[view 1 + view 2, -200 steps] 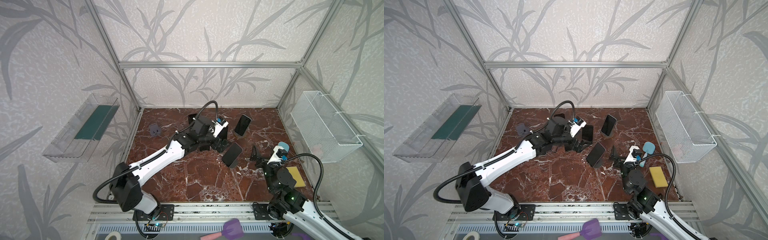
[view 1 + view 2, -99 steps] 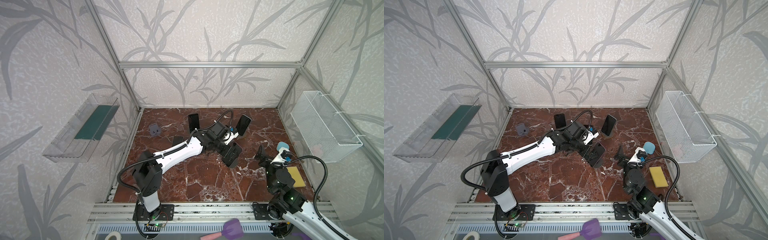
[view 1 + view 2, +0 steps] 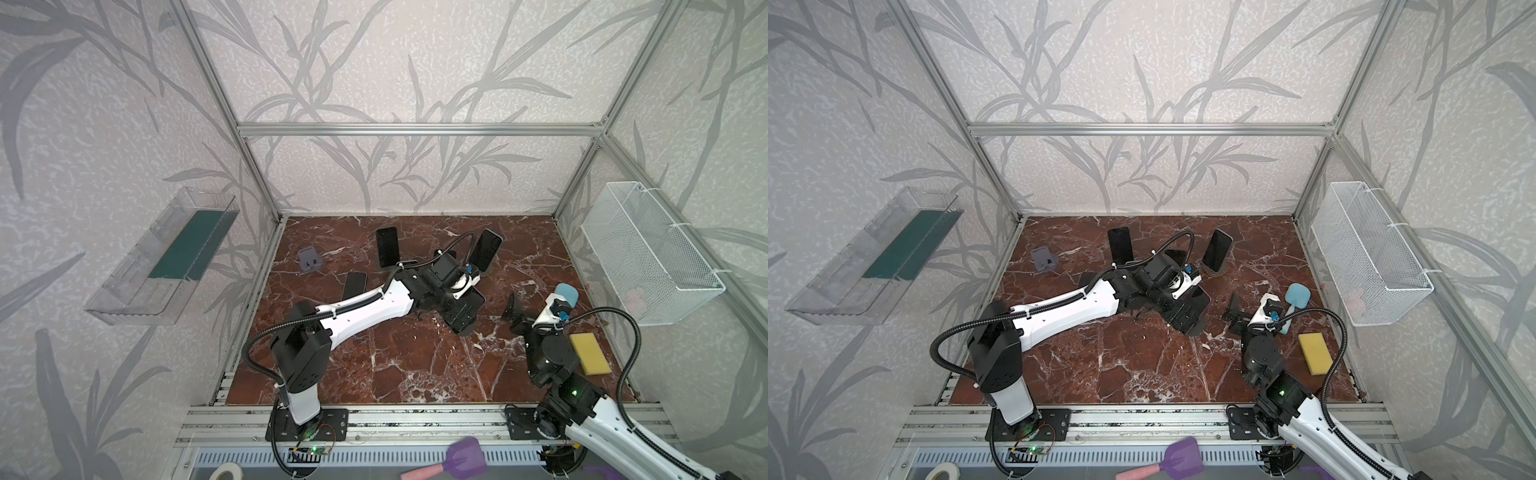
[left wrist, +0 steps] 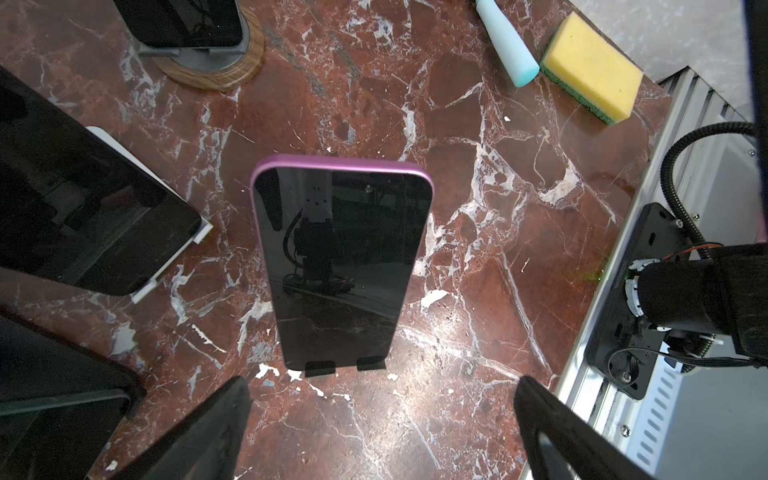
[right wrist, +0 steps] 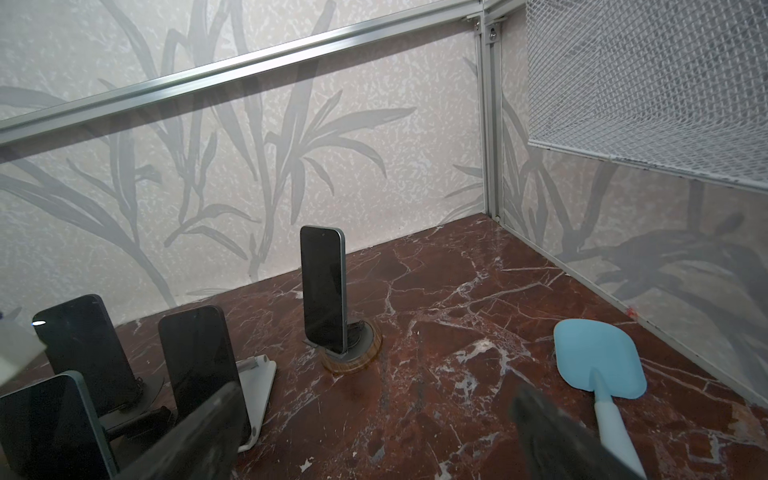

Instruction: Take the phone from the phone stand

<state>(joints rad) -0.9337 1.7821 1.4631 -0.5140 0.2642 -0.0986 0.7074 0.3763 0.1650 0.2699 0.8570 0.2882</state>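
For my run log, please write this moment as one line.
left gripper: open, empty | purple-cased phone: on phone stand, untouched | right gripper: open, empty

A yellow sponge [image 3: 590, 354] lies near a blue spatula [image 3: 566, 294]; a wire basket [image 3: 648, 257] hangs nearby.

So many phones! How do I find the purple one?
Find the red marble floor, then the left gripper hanging open near its middle. The phone right below it, propped on a black stand, is the only one with a purple case edge.
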